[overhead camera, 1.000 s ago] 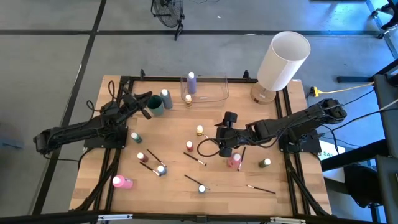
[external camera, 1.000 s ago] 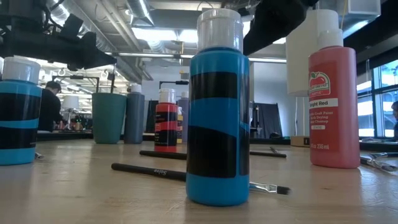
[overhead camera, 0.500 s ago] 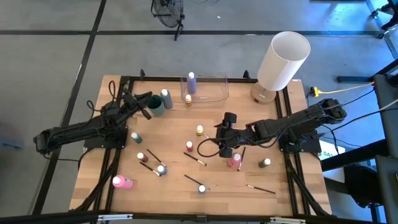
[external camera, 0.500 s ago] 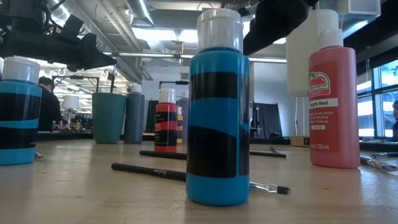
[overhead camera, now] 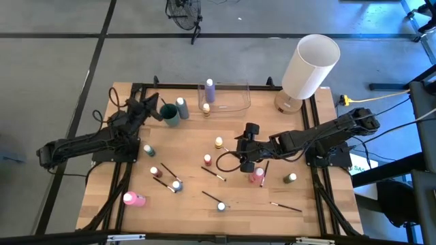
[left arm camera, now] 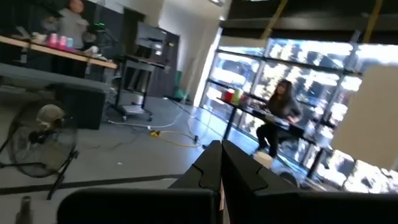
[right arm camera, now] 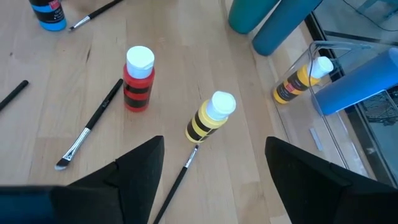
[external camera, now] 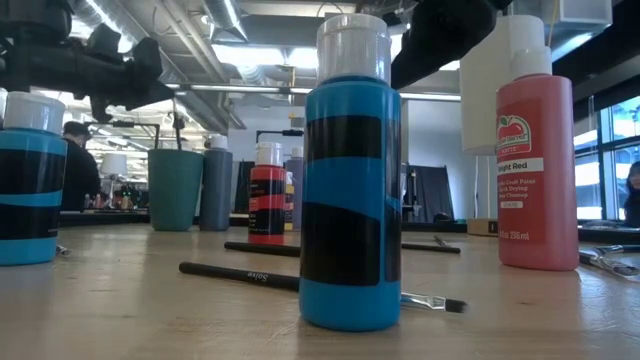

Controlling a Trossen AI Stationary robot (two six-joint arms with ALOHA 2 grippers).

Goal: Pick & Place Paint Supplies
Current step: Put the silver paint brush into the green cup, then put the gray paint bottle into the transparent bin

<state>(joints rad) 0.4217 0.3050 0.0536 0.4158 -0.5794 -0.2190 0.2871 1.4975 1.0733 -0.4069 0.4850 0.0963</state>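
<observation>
Several small paint bottles with pale caps stand scattered across the slatted wooden table [overhead camera: 197,197], thin dark-handled brushes lying flat between them. Right gripper [right arm camera: 211,163], fingers spread wide and empty, hovers over the small yellow-and-black striped plastic bottle [right arm camera: 207,118], near the red-and-black one [right arm camera: 137,81]. Likely light, rigid, smooth-sided, top-heavy; best pinched across the body below the cap. Left gripper [overhead camera: 151,103], fingers pressed together, hangs near the teal cup [overhead camera: 170,115]. Clear plastic container [overhead camera: 235,101] at the far edge. Open workshop behind; a seated person.

Open-plan lab/workshop: concrete floor [overhead camera: 54,68], ceiling ducts [external camera: 250,75], workbenches [left arm camera: 56,53] w/ gear.
</observation>
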